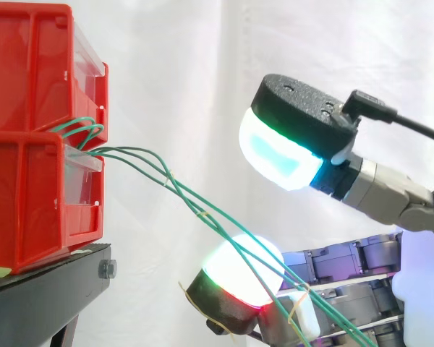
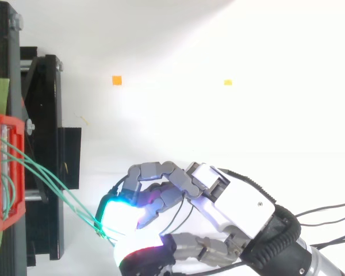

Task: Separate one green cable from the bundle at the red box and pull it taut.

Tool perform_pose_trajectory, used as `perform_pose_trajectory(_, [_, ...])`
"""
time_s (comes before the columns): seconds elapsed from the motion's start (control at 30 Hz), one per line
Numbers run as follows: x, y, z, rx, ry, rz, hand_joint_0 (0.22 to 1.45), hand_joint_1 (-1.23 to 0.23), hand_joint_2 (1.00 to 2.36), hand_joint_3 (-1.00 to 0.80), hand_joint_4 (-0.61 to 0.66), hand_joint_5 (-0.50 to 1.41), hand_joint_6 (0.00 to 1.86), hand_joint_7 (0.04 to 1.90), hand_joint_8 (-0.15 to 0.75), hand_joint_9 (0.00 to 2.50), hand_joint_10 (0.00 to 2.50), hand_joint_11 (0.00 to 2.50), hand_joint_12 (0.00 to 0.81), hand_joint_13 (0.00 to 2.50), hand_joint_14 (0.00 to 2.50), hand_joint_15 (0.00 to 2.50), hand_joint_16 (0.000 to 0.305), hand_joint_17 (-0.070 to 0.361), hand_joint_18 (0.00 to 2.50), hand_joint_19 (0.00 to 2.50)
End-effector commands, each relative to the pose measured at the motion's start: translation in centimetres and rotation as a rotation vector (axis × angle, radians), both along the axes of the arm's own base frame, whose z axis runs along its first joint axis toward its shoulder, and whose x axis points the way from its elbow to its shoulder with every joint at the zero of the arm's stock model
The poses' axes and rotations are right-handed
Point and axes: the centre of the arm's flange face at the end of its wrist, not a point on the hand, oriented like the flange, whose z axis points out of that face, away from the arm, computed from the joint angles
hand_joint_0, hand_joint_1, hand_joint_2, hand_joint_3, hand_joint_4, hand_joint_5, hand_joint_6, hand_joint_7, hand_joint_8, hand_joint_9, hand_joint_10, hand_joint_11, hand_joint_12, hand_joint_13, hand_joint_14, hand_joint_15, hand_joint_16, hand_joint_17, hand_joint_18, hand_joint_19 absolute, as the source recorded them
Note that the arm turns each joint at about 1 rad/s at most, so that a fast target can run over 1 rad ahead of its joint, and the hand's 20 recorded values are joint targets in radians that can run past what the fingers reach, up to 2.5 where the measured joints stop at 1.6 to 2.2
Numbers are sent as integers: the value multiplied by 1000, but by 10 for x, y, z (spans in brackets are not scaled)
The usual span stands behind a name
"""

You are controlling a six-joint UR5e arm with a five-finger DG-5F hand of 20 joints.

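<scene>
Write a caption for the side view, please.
Green cables run from the red bins across the hand's lower glowing pad.

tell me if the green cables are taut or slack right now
Slack: the green cables loop loosely where they leave the red box, and they bend partway along the run down toward the hand rather than running straight.

Hand (image 2: 236, 201) reaches leftward (arm (image 2: 325, 265) enters from lower right)
</scene>
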Motion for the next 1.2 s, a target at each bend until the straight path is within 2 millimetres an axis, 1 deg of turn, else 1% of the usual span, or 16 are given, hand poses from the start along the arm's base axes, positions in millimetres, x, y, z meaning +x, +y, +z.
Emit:
perform_pose_trajectory(0.0, [0,0,0,0,0,0,486,-581,1000,-500,290,-99,914,1334,342,1259,22,1134,401,919,21,733,65,147,749,755])
perform_pose_trajectory(0.07, [0,0,0,1,-1,0,514,-646,1000,-500,280,-92,915,1346,336,1297,22,1154,389,940,22,742,63,141,744,765])
perform_pose_trajectory(0.17, [0,0,0,1,-1,0,547,-667,1000,-500,272,-80,914,1366,321,1381,26,1176,381,992,22,753,60,135,757,771])
perform_pose_trajectory(0.3, [0,0,0,0,0,-1,626,-746,1000,-500,245,-70,920,1344,303,1446,25,1211,371,1044,23,772,56,127,817,781])
perform_pose_trajectory(0.37, [-1,-1,0,1,1,-6,650,-751,1001,-483,226,-66,920,1338,303,1484,25,1233,369,1071,23,780,56,126,845,778])
perform_pose_trajectory(0.47, [-2,-2,-1,3,6,-21,683,-818,1006,-434,209,-63,916,1351,299,1491,24,1248,368,1078,22,795,56,125,851,767])
perform_pose_trajectory(0.53, [-2,-2,-1,3,6,-22,709,-922,1009,-382,204,-64,915,1363,295,1462,24,1243,370,1070,24,787,56,126,853,765])
perform_pose_trajectory(0.7, [-4,-3,-2,5,16,-23,762,-996,1018,-252,165,-73,920,1413,298,1396,23,1236,366,1035,24,788,57,127,824,754])
perform_pose_trajectory(0.77, [-4,-3,-2,5,16,-23,786,-1015,1017,-250,162,-77,925,1430,297,1363,22,1234,364,1008,24,785,56,127,793,771])
perform_pose_trajectory(0.83, [-4,-3,-2,6,16,-23,817,-1064,1018,-261,204,-104,936,1368,307,1236,21,1269,363,934,25,785,57,129,722,780])
perform_pose_trajectory(0.87, [-4,-3,-2,6,16,-23,823,-1111,1012,-339,246,-115,940,1328,320,1176,22,1267,361,893,24,774,58,131,700,761])
perform_pose_trajectory(0.9, [-4,-3,-2,7,15,-23,813,-1154,1001,-483,258,-121,941,1319,320,1143,20,1271,365,865,24,769,59,133,699,728])
perform_pose_trajectory(0.93, [-4,-3,-2,8,14,-23,790,-1156,1000,-500,258,-123,941,1320,323,1135,20,1276,364,858,25,762,59,133,705,716])
perform_pose_trajectory(1.0, [-5,-4,-3,8,16,-24,636,-1138,1000,-500,266,-125,941,1317,325,1123,21,1271,367,850,24,771,60,134,687,717])
perform_pose_trajectory(1.07, [-5,-4,-2,9,17,-23,554,-1122,1000,-500,264,-123,940,1327,333,1128,20,1276,374,855,24,766,62,139,698,718])
perform_pose_trajectory(1.17, [-5,-4,-2,10,16,-23,444,-1030,1000,-500,263,-116,934,1331,364,1163,19,1246,406,884,21,747,69,155,747,698])
